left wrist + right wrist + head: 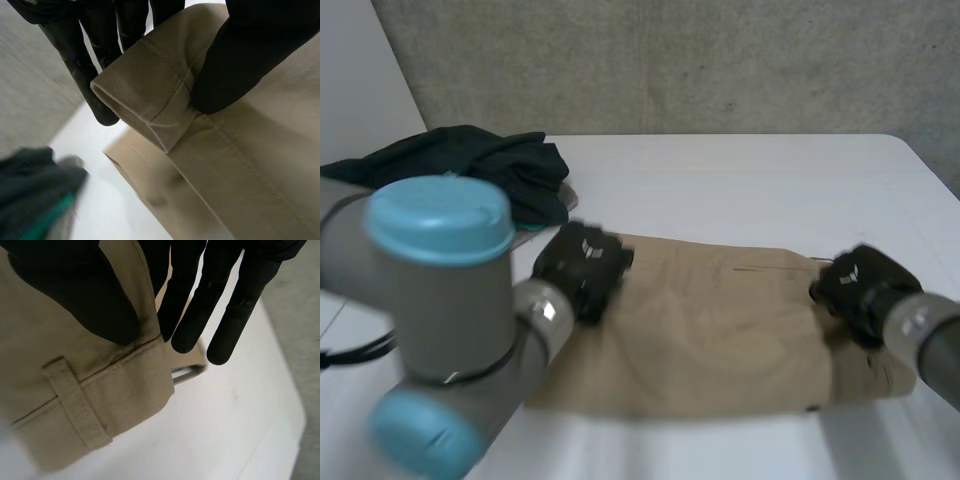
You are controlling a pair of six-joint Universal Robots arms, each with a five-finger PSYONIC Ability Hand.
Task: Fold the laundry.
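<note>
A tan pair of trousers (710, 330) is held up over the white table (740, 180). My left hand (580, 265) is at its far left corner. In the left wrist view the thumb (240, 65) presses the hemmed edge (145, 85) against the fingers (75, 65), lifting it off the layer below. My right hand (857, 285) is at the far right edge. In the right wrist view its thumb (85, 295) pinches the waistband (125, 375), beside a belt loop (75, 400), against the fingers (190, 305).
A heap of dark green clothing (470, 165) lies at the back left, close to my left hand; it also appears as a dark blur (35, 195) in the left wrist view. The table's right edge (930, 170) runs near my right hand.
</note>
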